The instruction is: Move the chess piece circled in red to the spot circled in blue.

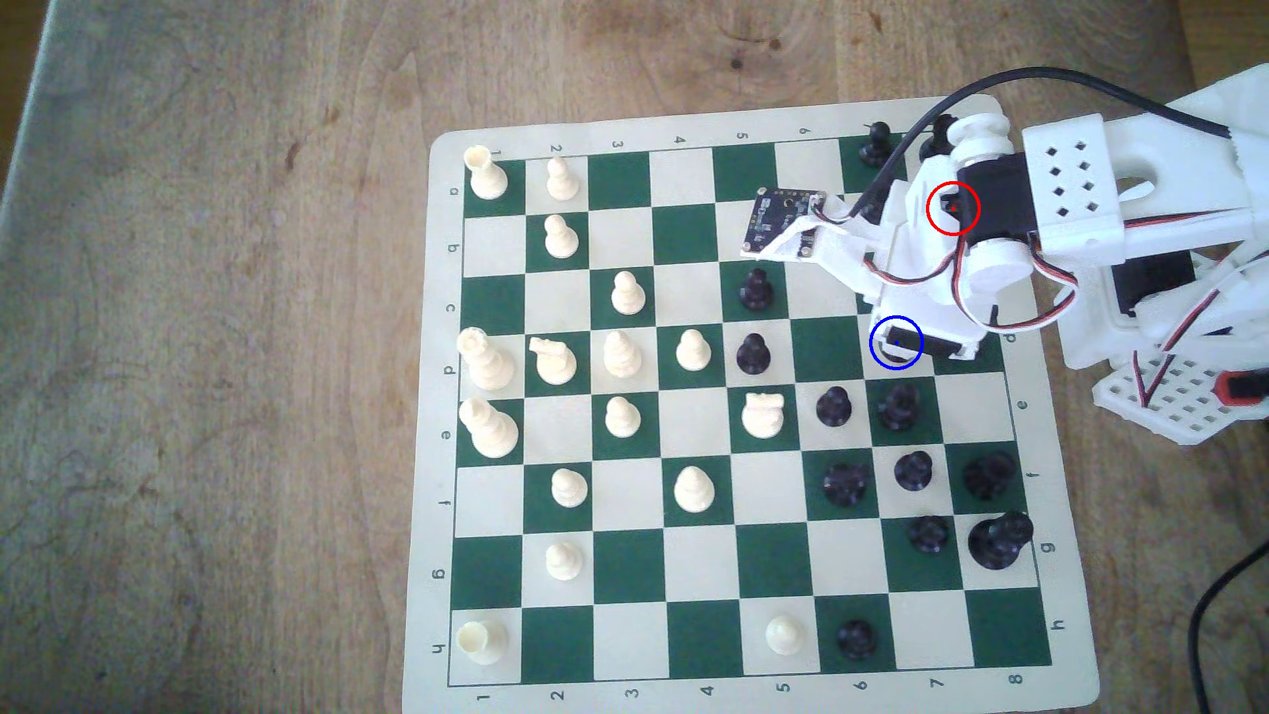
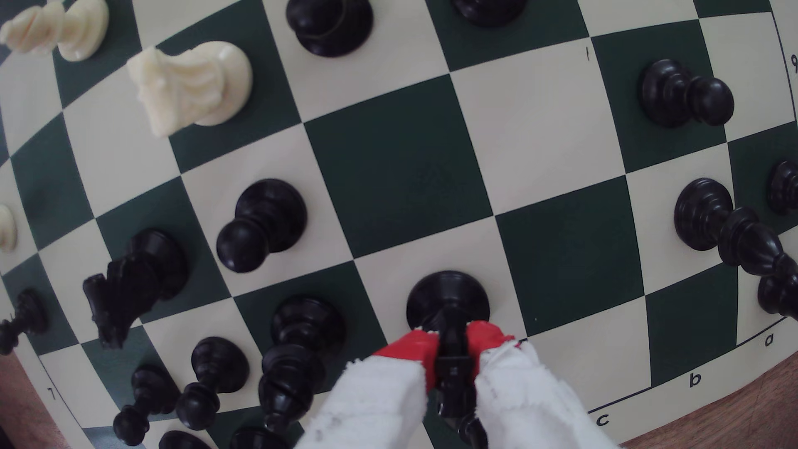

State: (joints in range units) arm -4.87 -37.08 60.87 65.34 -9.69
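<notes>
The chessboard (image 1: 693,405) border carries numerals 1 to 8 and letters a to h along its edges. In the wrist view, "c" (image 2: 603,418), "b" (image 2: 694,380) and "a" (image 2: 768,339) run along the border beside the tool (image 2: 451,341).

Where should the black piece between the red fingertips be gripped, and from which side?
On its narrow upper body, above the wide round base, from overhead. The black piece stands upright on a cream square, so its slim stem fits between the fingers. The end effector closes on it this way, a red pad on each side.
</notes>
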